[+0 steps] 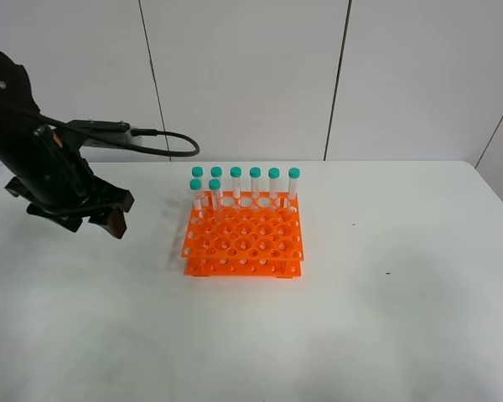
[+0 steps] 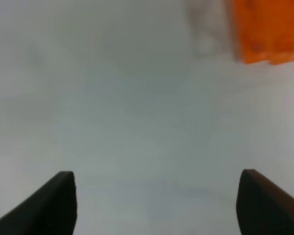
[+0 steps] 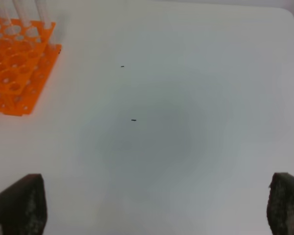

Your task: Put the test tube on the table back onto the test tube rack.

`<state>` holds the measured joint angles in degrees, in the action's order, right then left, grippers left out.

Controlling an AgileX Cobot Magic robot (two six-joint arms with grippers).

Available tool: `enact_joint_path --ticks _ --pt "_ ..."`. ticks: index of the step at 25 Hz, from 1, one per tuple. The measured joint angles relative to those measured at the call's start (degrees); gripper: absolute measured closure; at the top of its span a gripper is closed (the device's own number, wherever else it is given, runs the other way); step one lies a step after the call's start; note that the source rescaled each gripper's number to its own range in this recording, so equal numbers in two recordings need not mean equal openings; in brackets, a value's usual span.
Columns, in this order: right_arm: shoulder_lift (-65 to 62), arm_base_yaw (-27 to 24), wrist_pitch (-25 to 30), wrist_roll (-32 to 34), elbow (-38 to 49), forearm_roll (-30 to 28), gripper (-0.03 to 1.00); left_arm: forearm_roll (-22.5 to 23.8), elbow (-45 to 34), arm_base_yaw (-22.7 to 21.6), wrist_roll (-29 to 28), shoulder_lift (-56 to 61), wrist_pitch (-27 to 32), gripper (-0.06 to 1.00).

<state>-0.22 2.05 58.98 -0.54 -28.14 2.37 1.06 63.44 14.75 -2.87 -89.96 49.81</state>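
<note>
The orange test tube rack [image 1: 243, 239] stands mid-table on the white table [image 1: 386, 327]. Several clear test tubes with teal caps [image 1: 255, 182] stand upright in its back rows. No tube lies on the table in any view, and I cannot tell one tube from another. My left gripper [image 1: 92, 222] is open and empty, well above bare table to the left of the rack; its wrist view shows the gripper [image 2: 157, 205] wide open and a rack corner [image 2: 264, 34]. My right gripper [image 3: 157, 205] is open and empty, with the rack [image 3: 14, 63] off to its side; it is outside the exterior view.
A black cable [image 1: 168, 149] loops from the left arm above the table's back edge. Two small dark specks [image 3: 133, 120] mark the tabletop right of the rack. White wall panels stand behind the table.
</note>
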Motion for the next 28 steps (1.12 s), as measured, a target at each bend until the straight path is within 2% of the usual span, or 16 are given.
enact_joint_path --ticks 6,10,18,28 --pt "0.0 0.0 0.0 0.0 0.0 0.0 -0.03 0.1 0.0 -7.3 1.8 0.0 5.7 -0.05" --pt "0.0 0.0 0.0 0.0 0.0 0.0 -0.03 0.1 -0.6 -10.5 2.5 1.1 8.0 -0.05" --pt "0.0 0.0 0.0 0.0 0.0 0.0 -0.03 0.1 -10.0 -11.3 2.9 10.3 8.8 -0.05" --pt "0.0 0.0 0.0 0.0 0.0 0.0 -0.03 0.1 -28.6 -11.4 0.4 39.9 9.2 -0.05"
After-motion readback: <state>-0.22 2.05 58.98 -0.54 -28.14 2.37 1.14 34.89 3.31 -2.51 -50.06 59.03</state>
